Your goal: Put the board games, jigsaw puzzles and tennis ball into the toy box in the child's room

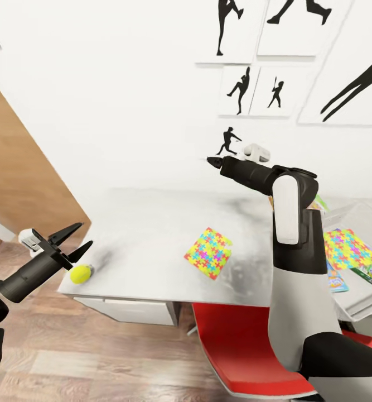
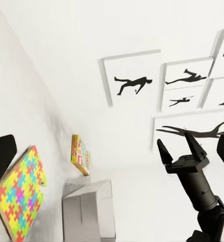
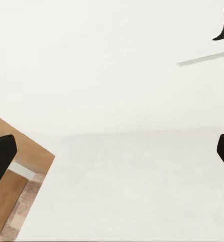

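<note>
Room: I see white walls hung with black ball-player silhouette pictures (image 1: 256, 91), and a wood-plank floor (image 1: 96, 357) below.
Desk: the pale desk (image 1: 152, 234) runs across the middle of the head view, with a red chair (image 1: 236, 346) tucked under its near edge.
Toy box: the light grey box (image 2: 89, 212) sits at the right end of the desk; in the head view my right arm covers only its left edge, and I make out a second puzzle sheet (image 1: 347, 247) and what look like colourful game boxes there. Whether they lie in it or beside it, I cannot tell.
Puzzle on desk: one bright puzzle (image 1: 208, 252) lies flat near the desk's middle, turned cornerwise, well apart from both arms.
Ball: the tennis ball (image 1: 81, 273) rests at the desk's near left corner, close to the edge.
Left end effector: the left end effector (image 1: 74, 239) is spread wide and empty, held just above and a little left of the ball, fingers pointing right across the desk.
Right end effector: the right end effector (image 1: 212, 161) is raised high over the desk; from the left wrist view its fingers stand apart with nothing between them.
Key relation: the ball lies just below the left fingertips, so I judge the left arm far nearer; a short drop should bracket it.
Risk: it may roll off the edge if nudged.
</note>
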